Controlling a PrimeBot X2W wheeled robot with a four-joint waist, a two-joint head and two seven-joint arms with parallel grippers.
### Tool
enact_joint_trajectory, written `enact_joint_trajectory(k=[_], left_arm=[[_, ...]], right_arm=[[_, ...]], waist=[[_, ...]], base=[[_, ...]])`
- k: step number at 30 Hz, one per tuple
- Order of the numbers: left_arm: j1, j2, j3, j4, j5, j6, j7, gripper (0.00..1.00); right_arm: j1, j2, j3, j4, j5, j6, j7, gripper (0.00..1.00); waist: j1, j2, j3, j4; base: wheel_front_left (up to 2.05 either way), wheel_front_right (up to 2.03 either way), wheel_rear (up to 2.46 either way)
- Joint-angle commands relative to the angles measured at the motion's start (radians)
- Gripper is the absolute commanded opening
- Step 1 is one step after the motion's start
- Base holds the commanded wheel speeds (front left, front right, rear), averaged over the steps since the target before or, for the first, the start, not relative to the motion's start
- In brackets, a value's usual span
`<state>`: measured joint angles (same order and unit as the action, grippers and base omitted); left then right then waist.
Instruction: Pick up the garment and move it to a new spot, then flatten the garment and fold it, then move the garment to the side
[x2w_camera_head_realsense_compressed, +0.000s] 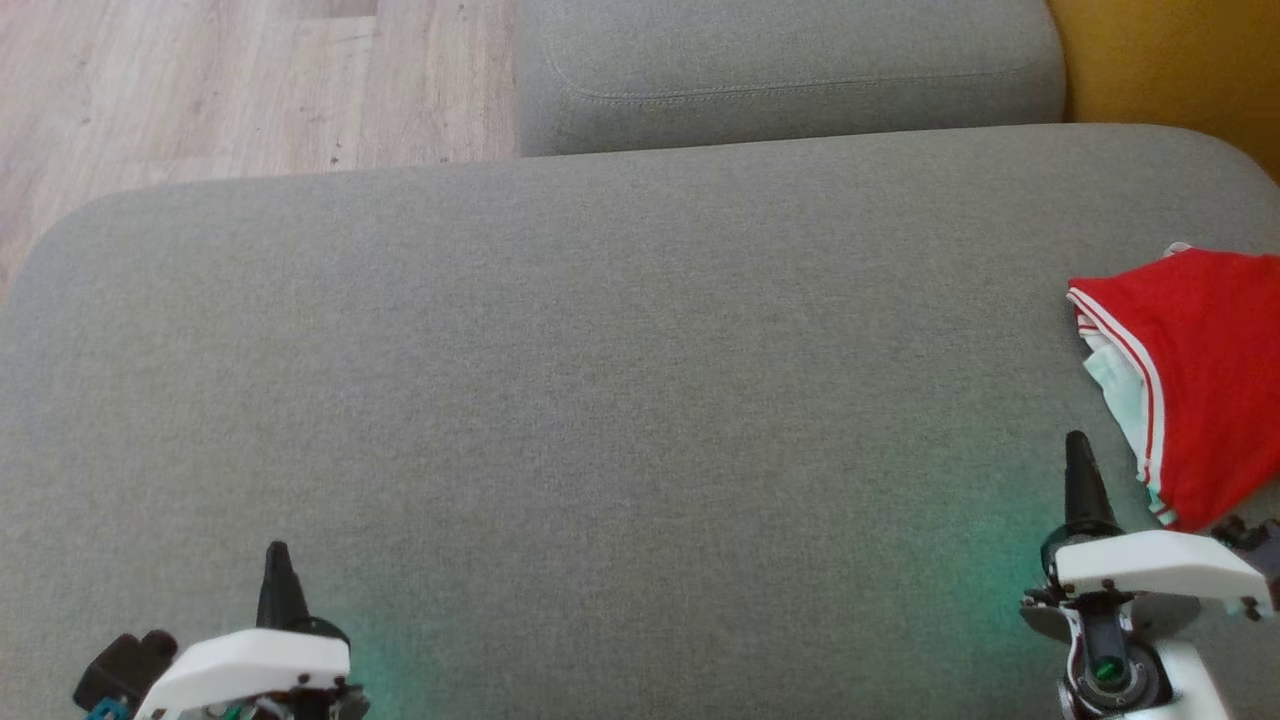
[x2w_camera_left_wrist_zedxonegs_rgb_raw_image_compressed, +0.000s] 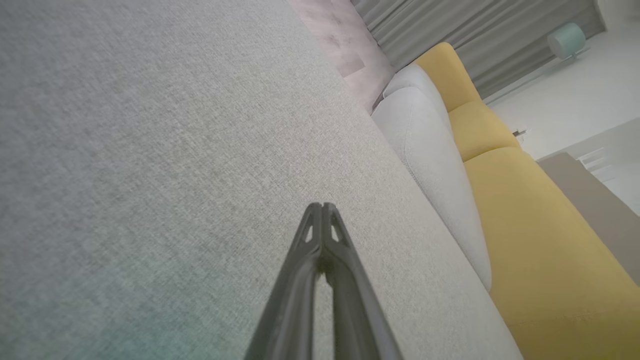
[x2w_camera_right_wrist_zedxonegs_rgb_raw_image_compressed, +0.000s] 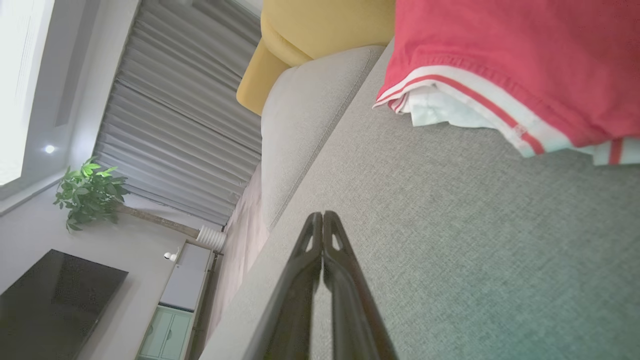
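The garment (x2w_camera_head_realsense_compressed: 1195, 375) is red with white-and-red striped trim, folded into a compact stack at the far right of the grey cushion (x2w_camera_head_realsense_compressed: 600, 380), running off the head view's right edge. In the right wrist view the garment (x2w_camera_right_wrist_zedxonegs_rgb_raw_image_compressed: 510, 65) fills the upper right. My right gripper (x2w_camera_head_realsense_compressed: 1076, 445) is shut and empty, its tip just left of the garment's near corner and apart from it; its closed fingertips (x2w_camera_right_wrist_zedxonegs_rgb_raw_image_compressed: 323, 216) hover over bare fabric. At the lower left my left gripper (x2w_camera_head_realsense_compressed: 277, 552) is shut and empty, with its fingers (x2w_camera_left_wrist_zedxonegs_rgb_raw_image_compressed: 322, 207) pressed together above bare cushion.
A second grey cushion (x2w_camera_head_realsense_compressed: 790, 70) lies beyond the big one. Wood floor (x2w_camera_head_realsense_compressed: 220, 80) shows at the far left, past the cushion's rounded edge. A yellow sofa part (x2w_camera_head_realsense_compressed: 1180, 70) stands at the far right. The wide middle of the grey cushion is bare.
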<state>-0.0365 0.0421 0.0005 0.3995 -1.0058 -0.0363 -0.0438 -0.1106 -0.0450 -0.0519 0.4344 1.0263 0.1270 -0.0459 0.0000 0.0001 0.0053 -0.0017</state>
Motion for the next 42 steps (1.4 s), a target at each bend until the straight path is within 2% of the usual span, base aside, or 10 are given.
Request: enact_joint_trajectory(k=[1, 42], left_arm=[[-0.048, 0.005, 0.028, -0.041, -0.027, -0.007, 0.008, 0.00], [-0.067, 0.008, 0.097, -0.133, -0.494, -0.078, 0.129, 0.00]], right_arm=[[-0.021, -0.004, 0.005, -0.043, 0.028, 0.002, 0.010, 0.00], [-0.002, -0.005, -0.049, -0.162, 0.477, 0.003, 0.131, 0.00]], waist=[[0.0000, -0.0001, 0.000, 0.000], [0.0000, -0.0001, -0.002, 0.001]], base=[[0.00, 0.00, 0.00], [0.00, 0.00, 0.00]])
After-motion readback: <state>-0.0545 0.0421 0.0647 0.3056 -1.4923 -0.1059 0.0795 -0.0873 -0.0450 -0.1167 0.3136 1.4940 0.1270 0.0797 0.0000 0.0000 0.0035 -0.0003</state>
